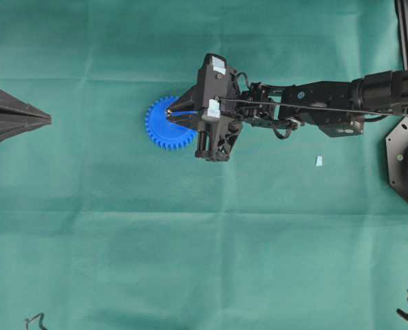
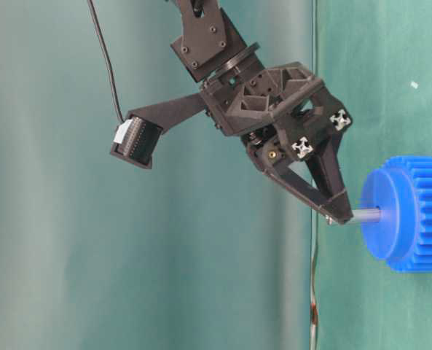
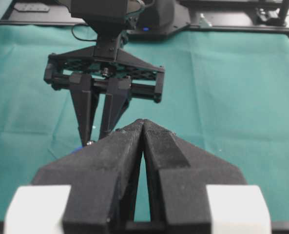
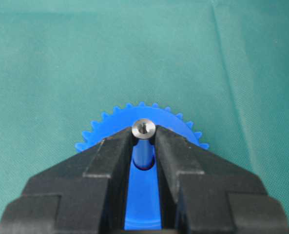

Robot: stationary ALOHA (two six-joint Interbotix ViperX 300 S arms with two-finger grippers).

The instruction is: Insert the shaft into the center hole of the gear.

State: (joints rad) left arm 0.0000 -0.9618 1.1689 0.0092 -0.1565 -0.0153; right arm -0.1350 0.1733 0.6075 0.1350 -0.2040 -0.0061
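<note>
Blue plastic gear [image 1: 168, 124] lying flat on the green cloth [image 1: 190, 261], slightly left of centre in the overhead view. Right gripper [image 1: 170, 115], reaching in from the right, poised directly above the gear's hub, its two tapered fingers [image 4: 110, 161] pinching the shaft [image 4: 144, 129] at its upper, silvery-grey end. Right wrist view: the round metal end face sits between the fingertips, with the pin's body running down from it toward the smooth hub and the toothed rim fanning out behind. Table-level view (scene turned sideways): the shaft [image 2: 366, 216] spans the short gap between fingertips and hub, its far end meeting the hub face at the middle of the gear [image 2: 409, 214], where the center hole lies; the hole itself is covered by the pin, and how deep the pin sits cannot be told. Left gripper [image 1: 47, 120] well apart at the left edge of the overhead view, its fingers [image 3: 120, 146] pressed together on nothing, pointing toward the gear. Small pale scrap [image 1: 318, 161] on the cloth to the right, beneath the right arm.
</note>
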